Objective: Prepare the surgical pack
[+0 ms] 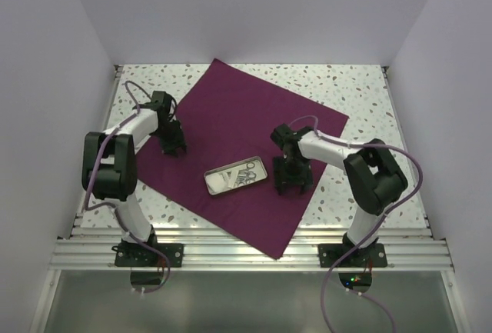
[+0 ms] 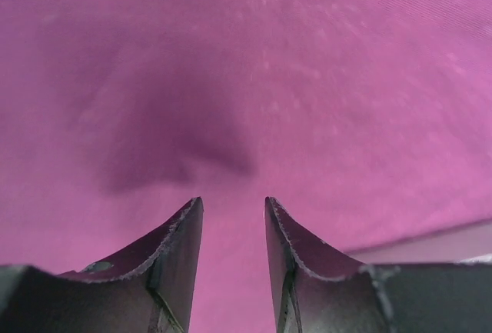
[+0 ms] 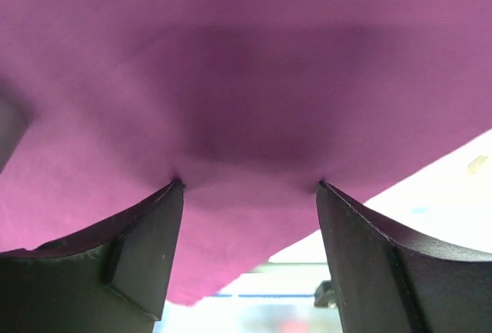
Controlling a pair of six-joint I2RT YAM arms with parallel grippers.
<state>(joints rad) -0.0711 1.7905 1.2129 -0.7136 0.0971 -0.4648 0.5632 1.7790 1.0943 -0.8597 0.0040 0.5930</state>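
Currently the surgical pack is laid out, unfolded, on the speckled table (image 1: 354,87). Its plum-purple cloth (image 1: 231,110) lies flat as a diamond, one corner pointing toward the back wall and one toward the arm bases. The shallow steel tray (image 1: 219,182) rests on the cloth, just below the cloth's centre and between the two arms. Silver scissor-like instruments (image 1: 247,173) lie inside the tray, toward its right end; finer detail of the contents is too small to tell.

Left gripper (image 1: 173,148): positioned low over the left part of the cloth, well apart from the tray. In the left wrist view the left gripper (image 2: 233,202) has its jaws parted, with a clear gap and nothing between them. Only cloth (image 2: 307,56) shows beneath, with a dark shadow on it.

Right gripper (image 1: 290,187): positioned on the cloth just beside the tray's right end. In the right wrist view the right gripper (image 3: 250,185) has its jaws spread wide and released. Both fingertips (image 3: 175,188) sit at the cloth (image 3: 231,56) surface, with nothing grasped. The cloth edge and pale table (image 3: 453,187) appear at lower right.
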